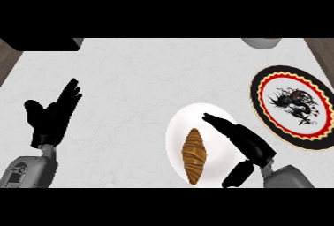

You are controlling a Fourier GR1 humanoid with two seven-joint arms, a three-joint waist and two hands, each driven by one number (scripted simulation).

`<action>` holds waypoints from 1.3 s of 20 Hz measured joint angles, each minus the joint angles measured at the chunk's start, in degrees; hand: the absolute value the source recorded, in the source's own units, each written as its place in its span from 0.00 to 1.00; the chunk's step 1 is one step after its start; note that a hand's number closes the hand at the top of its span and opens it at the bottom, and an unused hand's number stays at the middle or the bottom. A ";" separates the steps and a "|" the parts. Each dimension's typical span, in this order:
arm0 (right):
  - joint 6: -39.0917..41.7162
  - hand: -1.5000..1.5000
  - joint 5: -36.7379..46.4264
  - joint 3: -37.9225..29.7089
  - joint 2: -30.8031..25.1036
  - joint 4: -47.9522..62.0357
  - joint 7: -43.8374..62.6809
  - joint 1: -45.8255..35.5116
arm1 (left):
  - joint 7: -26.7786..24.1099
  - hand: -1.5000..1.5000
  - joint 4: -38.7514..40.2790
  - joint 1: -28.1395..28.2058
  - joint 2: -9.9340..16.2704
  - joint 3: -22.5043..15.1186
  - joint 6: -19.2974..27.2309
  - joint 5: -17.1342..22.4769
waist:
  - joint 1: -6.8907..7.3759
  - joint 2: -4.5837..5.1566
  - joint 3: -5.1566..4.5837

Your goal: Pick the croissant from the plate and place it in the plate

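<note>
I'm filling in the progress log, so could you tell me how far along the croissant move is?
Nothing looks done yet: the croissant lies on the white plate, not grasped. In hand: the right hand is over that plate, fingers straight, beside the croissant. The left hand rests open at the left. Left: grasp, lift and set it on the patterned plate.

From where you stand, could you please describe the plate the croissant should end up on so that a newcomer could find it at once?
Start at the white counter and look to its right edge, beyond the right robot hand. There lies the decorated plate, holding nothing. Unlike the plain white plate beside it, which carries the croissant, it has a black rim, a red ring and a dark dragon-like figure in the middle.
</note>
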 measured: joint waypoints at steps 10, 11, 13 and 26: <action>5.07 0.00 7.69 -0.50 7.30 3.75 4.85 -3.32 | 0.49 0.50 0.32 -0.52 -2.77 1.69 -0.59 -3.10 | 0.06 0.04 0.02; 5.34 0.00 8.45 -1.07 7.74 4.70 4.67 -3.85 | -0.08 0.50 0.93 -0.47 -2.80 2.26 -0.94 -3.21 | 0.07 0.03 0.02; 5.85 0.00 10.08 -1.74 8.52 5.06 4.73 -3.88 | 0.75 0.50 -1.09 0.70 -3.31 2.22 -1.09 -3.81 | 0.09 0.03 0.02; 7.60 1.00 19.37 -1.03 14.09 12.85 1.04 -7.60 | 1.55 0.50 -1.30 0.28 -4.19 4.82 -3.96 -5.06 | 0.03 -0.23 -0.18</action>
